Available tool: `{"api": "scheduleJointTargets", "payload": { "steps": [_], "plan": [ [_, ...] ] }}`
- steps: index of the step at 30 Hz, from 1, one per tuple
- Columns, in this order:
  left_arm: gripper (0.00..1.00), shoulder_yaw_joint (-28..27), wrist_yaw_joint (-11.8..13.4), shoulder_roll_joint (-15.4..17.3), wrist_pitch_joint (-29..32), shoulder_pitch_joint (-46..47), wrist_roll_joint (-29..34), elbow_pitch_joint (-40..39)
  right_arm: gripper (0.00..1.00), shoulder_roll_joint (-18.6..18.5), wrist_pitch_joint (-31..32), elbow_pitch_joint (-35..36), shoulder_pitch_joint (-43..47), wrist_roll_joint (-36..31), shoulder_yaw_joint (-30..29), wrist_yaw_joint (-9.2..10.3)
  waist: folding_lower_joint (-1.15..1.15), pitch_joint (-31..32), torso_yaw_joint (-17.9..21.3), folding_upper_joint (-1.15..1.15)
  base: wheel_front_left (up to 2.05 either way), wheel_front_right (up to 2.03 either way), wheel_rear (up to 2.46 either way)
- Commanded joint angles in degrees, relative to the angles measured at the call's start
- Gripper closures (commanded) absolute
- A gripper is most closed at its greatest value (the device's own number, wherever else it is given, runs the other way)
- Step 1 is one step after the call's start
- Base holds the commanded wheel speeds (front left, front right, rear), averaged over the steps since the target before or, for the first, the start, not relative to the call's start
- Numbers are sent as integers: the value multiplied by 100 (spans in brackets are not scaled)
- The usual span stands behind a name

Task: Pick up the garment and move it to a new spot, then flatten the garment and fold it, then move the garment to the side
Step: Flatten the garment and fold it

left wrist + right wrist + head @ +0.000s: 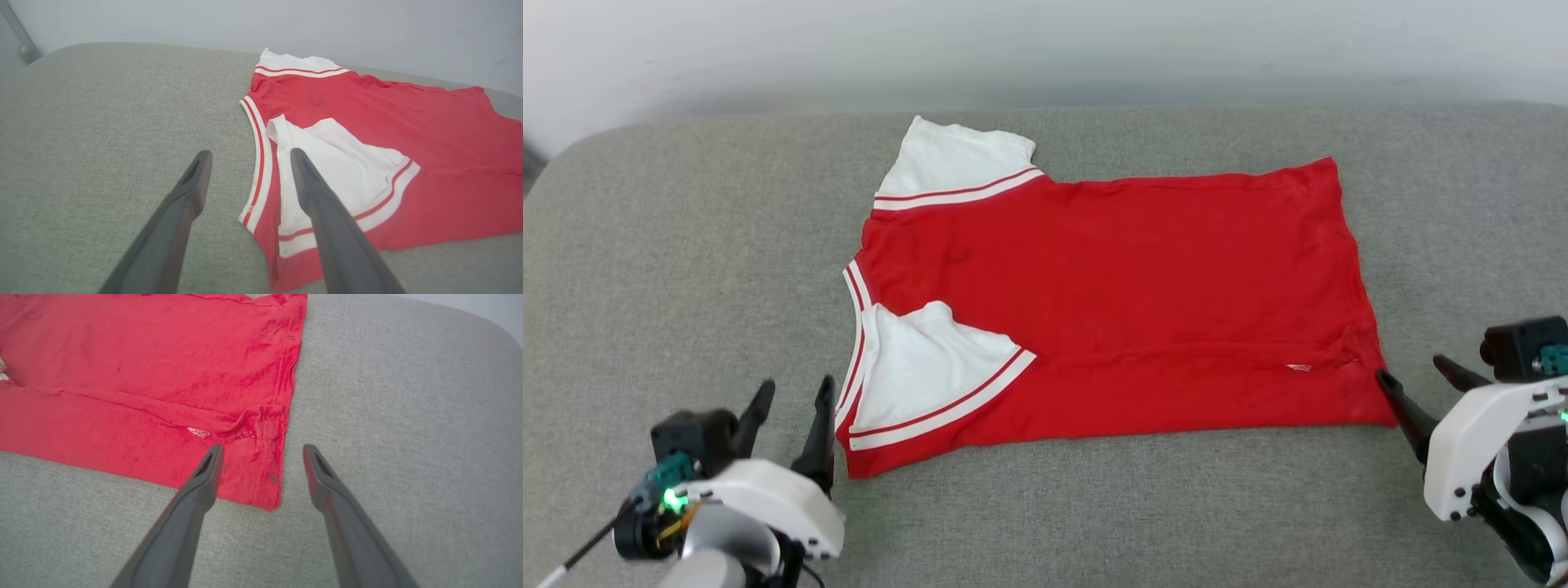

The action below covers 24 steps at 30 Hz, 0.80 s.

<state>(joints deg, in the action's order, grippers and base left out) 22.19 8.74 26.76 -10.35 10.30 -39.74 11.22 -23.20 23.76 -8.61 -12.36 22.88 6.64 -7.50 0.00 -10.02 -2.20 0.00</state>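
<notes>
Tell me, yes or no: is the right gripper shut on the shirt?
No, the right gripper is open, its fingers spread apart with the garment's hem corner seen between them.

R wrist view: garment (122, 375) cut off top/left; white mark (197, 432) illegible.

A grey fabric-covered tabletop (686, 245) with rounded corners is carrying the garment (1143, 286), which is lying spread flat near its middle, collar toward the robot's left, one white sleeve folded in over the red body.
</notes>
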Motion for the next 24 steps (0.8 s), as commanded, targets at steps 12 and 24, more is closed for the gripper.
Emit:
{"api": "scheduleJointTargets", "payload": {
  "steps": [12, 24],
  "plan": [
    [0, 273, 649, 346, 1316, -895, -165, -1258, 0, 929, 449, 998, 714, -752, -811, 2, 0, -56, 93, 0, 0, 0, 0],
    [0, 393, 935, 413, 1898, -455, -42, -810, 0, 1083, 611, 1506, 704, -904, -879, 2, 0, -582, 275, 0, 0, 0, 0]
  ]
}}
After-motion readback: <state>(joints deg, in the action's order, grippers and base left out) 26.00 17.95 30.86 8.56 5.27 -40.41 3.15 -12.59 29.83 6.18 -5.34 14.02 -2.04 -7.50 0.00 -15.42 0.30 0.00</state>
